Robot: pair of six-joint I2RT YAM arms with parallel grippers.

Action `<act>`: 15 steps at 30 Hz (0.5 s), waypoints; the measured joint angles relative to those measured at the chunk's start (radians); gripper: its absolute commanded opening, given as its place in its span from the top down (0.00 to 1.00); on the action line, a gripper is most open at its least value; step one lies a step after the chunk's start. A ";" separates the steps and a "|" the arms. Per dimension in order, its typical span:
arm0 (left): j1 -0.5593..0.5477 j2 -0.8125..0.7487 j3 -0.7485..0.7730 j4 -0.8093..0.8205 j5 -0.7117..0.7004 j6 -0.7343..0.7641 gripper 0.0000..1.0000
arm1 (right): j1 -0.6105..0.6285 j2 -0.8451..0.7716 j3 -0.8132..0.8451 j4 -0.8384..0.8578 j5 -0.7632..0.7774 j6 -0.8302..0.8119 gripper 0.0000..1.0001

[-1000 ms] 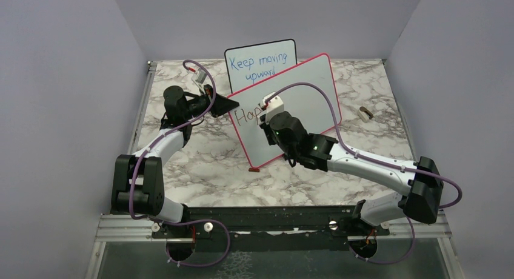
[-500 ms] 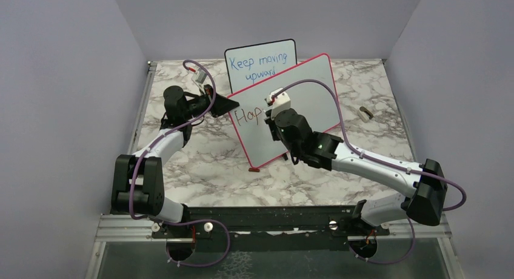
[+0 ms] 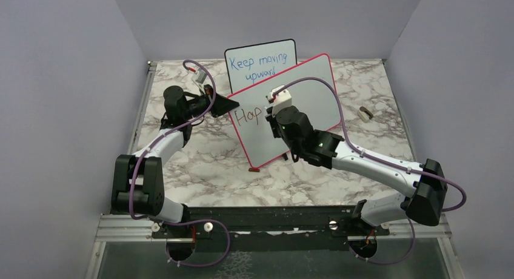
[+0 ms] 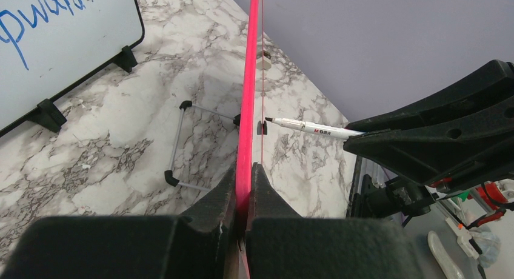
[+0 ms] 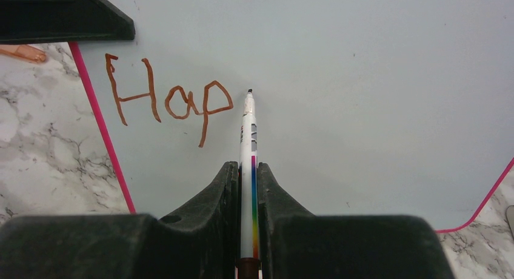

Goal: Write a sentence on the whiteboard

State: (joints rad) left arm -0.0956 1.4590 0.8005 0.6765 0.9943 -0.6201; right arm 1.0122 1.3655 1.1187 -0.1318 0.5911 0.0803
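At nine o'clock of the large white whiteboard with the pink-red frame (image 3: 306, 88), the left gripper (image 4: 245, 173) is pressed together on the frame's edge, steadying it. The board stands tilted on the marble-patterned desk (image 3: 200, 164), with a smaller black-framed board with blue writing (image 3: 260, 62) just behind it at twelve o'clock. The sentence (image 5: 168, 100) so far reads only "Hap", in brownish-red, near the board's upper left corner. At three o'clock of the last letter sits the tip of a white marker with a rainbow stripe (image 5: 248, 139), clamped in the right gripper (image 5: 247, 170). Whether the tip touches the surface I cannot tell. By my judgement the writing has barely begun: the rest of the first word and all that follows is left.
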 measured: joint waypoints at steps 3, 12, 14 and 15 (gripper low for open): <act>0.000 0.000 0.000 0.000 0.000 0.000 1.00 | 0.000 0.004 0.008 0.005 0.000 -0.003 0.99; 0.000 0.000 0.002 -0.002 0.000 0.000 1.00 | 0.000 0.030 0.010 0.011 -0.005 -0.003 0.99; 0.000 0.000 0.002 -0.002 0.000 0.000 1.00 | 0.000 0.030 0.012 0.011 -0.005 -0.003 0.99; 0.000 0.000 0.002 -0.002 0.000 0.000 1.00 | 0.000 0.030 0.013 0.011 -0.005 -0.003 0.99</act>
State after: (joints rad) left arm -0.0956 1.4590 0.8021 0.6750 0.9943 -0.6201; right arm 1.0122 1.3956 1.1320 -0.1207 0.5858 0.0769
